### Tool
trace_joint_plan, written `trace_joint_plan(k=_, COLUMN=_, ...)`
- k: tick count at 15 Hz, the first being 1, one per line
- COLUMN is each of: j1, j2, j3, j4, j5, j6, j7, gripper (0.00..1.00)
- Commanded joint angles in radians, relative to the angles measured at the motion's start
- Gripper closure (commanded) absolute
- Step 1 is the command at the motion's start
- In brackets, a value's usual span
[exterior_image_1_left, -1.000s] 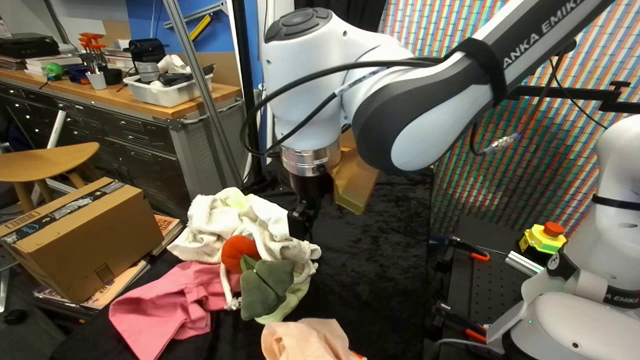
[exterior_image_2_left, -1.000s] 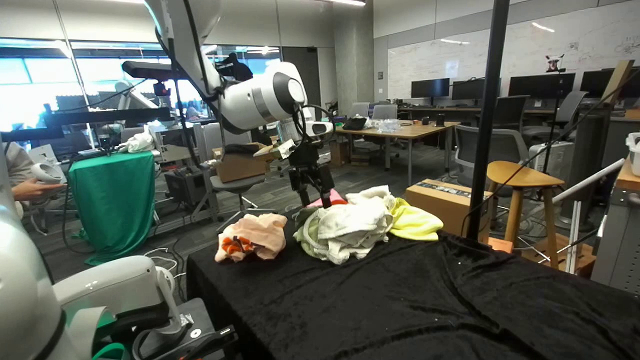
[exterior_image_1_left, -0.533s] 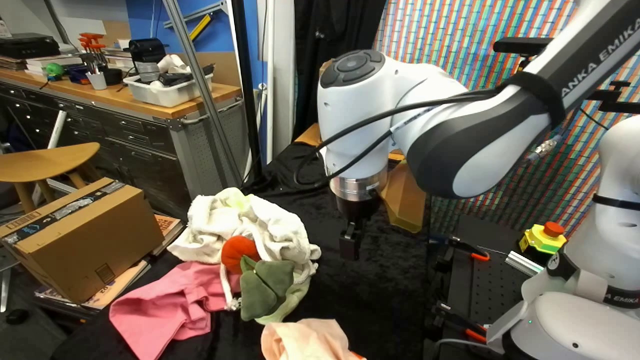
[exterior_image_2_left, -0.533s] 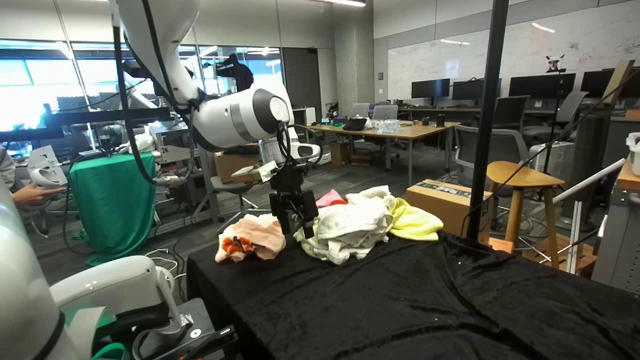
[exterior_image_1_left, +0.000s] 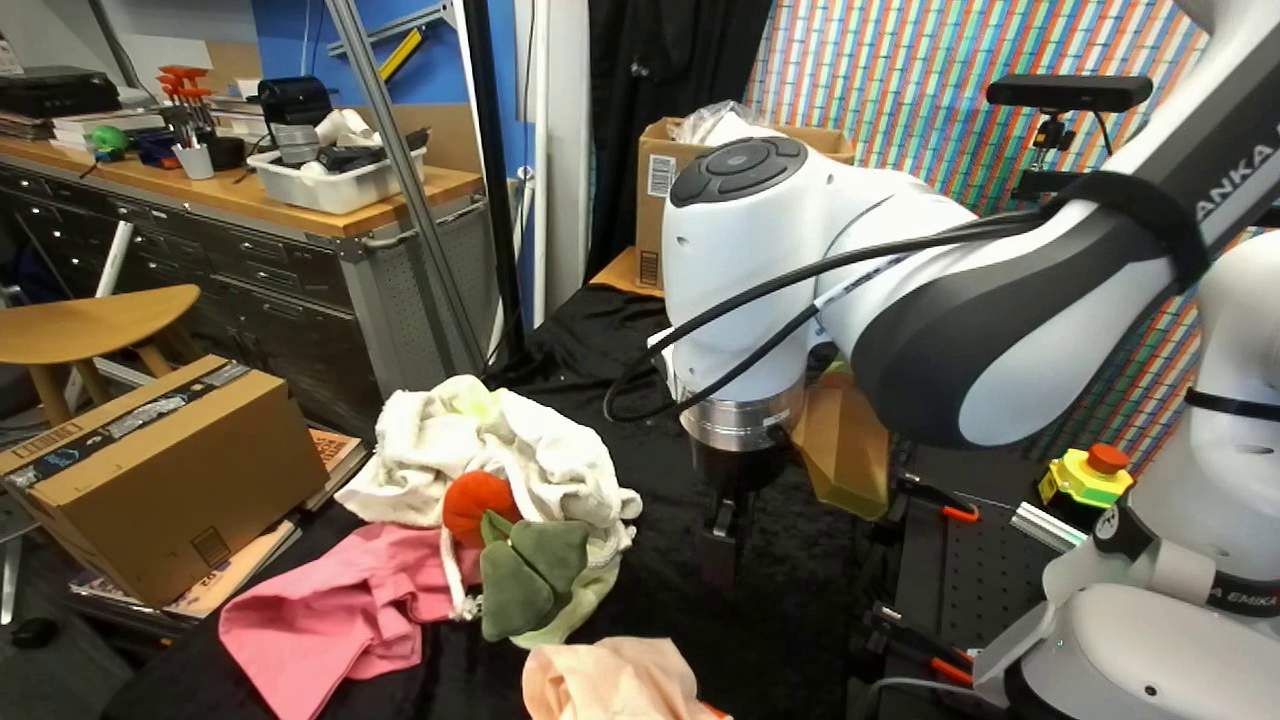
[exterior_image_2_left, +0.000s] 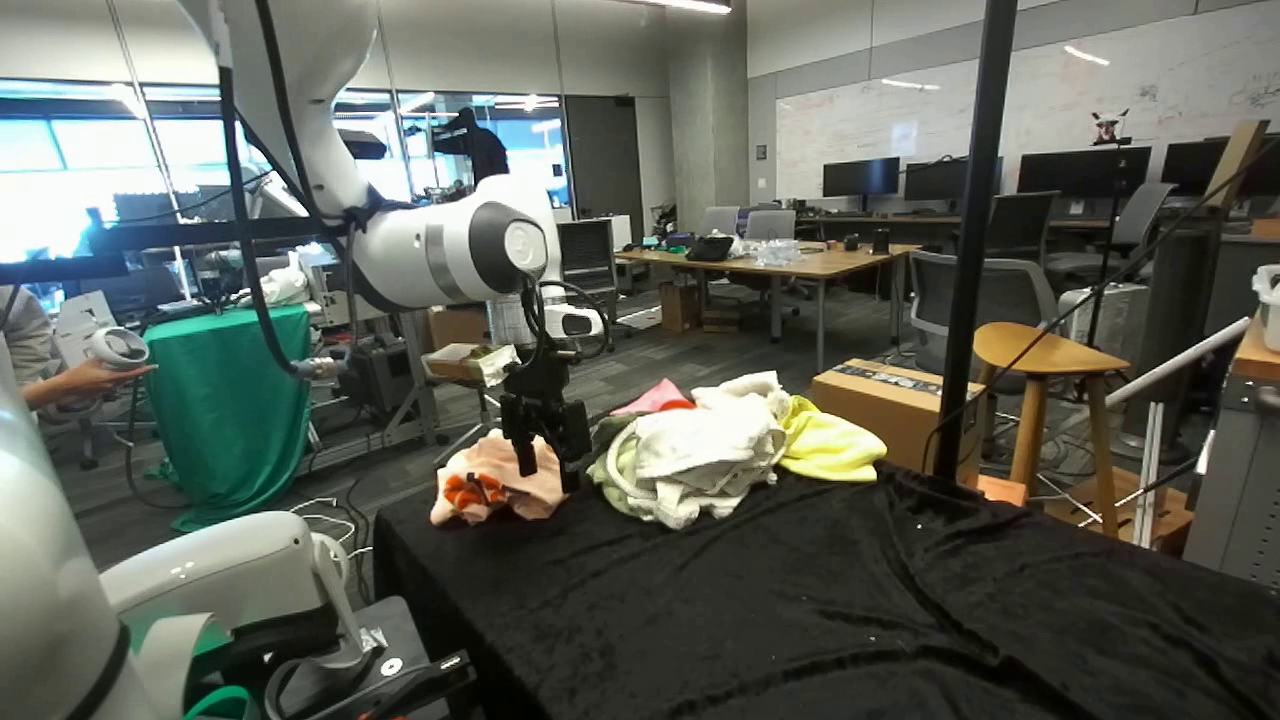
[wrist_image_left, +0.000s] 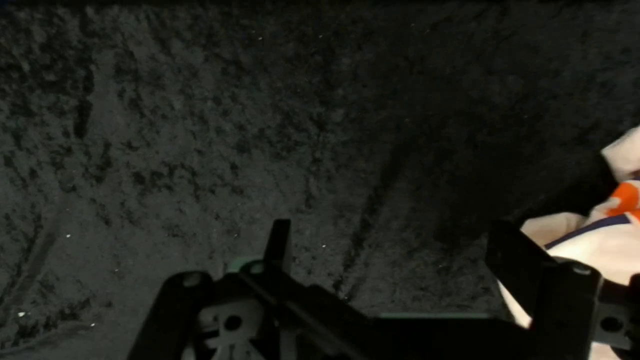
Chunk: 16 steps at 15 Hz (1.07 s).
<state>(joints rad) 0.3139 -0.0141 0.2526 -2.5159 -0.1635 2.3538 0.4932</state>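
Arm (exterior_image_1_left: 740, 240) comes in from above on a long slant, wrist bent so the last link hangs nearly plumb. Gripper (wrist_image_left: 392, 237) points nearly straight down over the black tablecloth (exterior_image_2_left: 800, 590), which shows between its fingers, spread wide and released. Height of the tips hard to judge from where I stand. Nearest thing: a crumpled peach cloth (exterior_image_1_left: 610, 685) with orange marks, lying on the tablecloth near the fingers; in the wrist view one finger partly hides it. A cream cloth heap (exterior_image_2_left: 705, 450) lies near too, with a round red piece (exterior_image_1_left: 479, 508) and a dark-green, leaf-shaped piece (exterior_image_1_left: 525, 590) at its edge. Pink cloth (exterior_image_1_left: 340, 610) beside those.
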Motion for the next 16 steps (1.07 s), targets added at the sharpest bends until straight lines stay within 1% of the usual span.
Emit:
trace_joint_plan(k=1, j1=0.004, j2=-0.017, j3=0.032, j4=0.003, j5=0.175, j6=0.041, j7=-0.092, gripper=0.00)
trace_joint_plan(k=4, j1=0.010, j2=-0.013, j3=0.051, j4=0.004, j5=0.318, j6=0.111, j7=-0.159, gripper=0.00)
trace_joint_plan(k=7, j1=0.020, j2=-0.005, j3=0.068, j4=0.005, j5=0.404, j6=0.181, j7=-0.195, gripper=0.00)
trace_joint_plan(k=9, j1=0.031, j2=0.006, j3=0.083, j4=0.007, j5=0.440, j6=0.226, j7=-0.204, gripper=0.00)
trace_joint_plan(k=12, j1=0.053, j2=0.031, j3=0.112, j4=0.010, j5=0.420, j6=0.295, j7=-0.167, gripper=0.00)
trace_joint_plan(k=16, j1=0.088, j2=0.091, j3=0.140, j4=0.022, j5=0.298, j6=0.364, j7=-0.069, gripper=0.00)
